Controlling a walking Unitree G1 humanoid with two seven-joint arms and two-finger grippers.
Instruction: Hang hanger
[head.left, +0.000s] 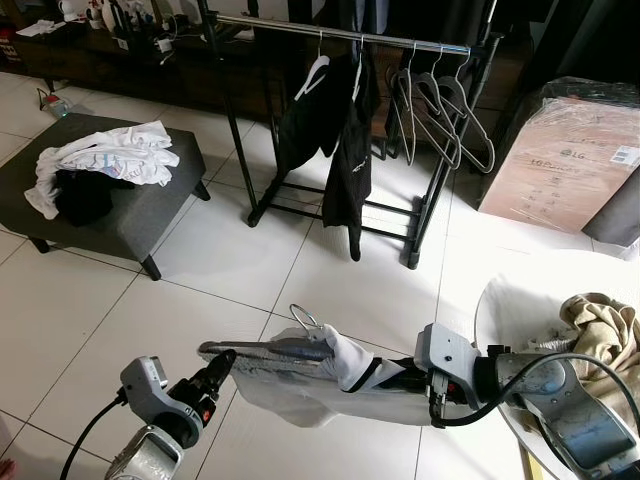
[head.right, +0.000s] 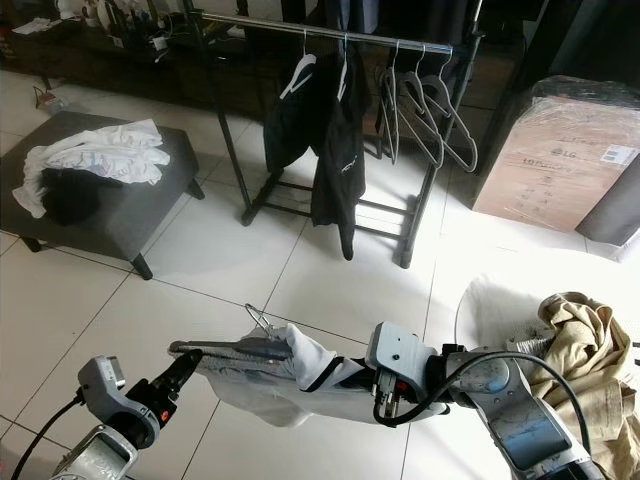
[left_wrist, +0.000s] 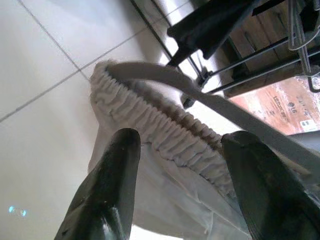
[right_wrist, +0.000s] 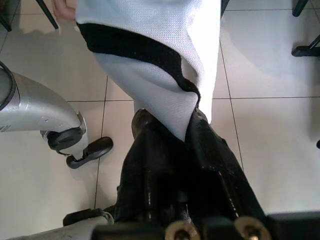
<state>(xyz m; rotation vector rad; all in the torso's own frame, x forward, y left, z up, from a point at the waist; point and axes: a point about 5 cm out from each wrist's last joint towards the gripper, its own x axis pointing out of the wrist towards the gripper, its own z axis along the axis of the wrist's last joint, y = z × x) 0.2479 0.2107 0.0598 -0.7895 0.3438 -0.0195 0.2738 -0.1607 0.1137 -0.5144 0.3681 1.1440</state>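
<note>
Carried low over the tiled floor (head.left: 200, 270) toward the clothes rail (head.left: 340, 36) at twelve o'clock: hanger (head.left: 290, 345) bearing white shorts (head.left: 300, 385), right gripper (head.left: 395, 378) clenched on the fabric, left gripper (head.left: 215, 368) spread around the waistband; lift and hooking seemingly next.

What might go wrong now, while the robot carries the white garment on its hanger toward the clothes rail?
1. The left claw is open at the elastic waistband and does not grip it, so that end may sag or slide off the hanger.
2. The right claw pinches just a fold of the white garment; this fabric could slip out.
3. The clothes rail is already crowded with dark clothes and empty hangers, so the hook could catch on them.
</note>
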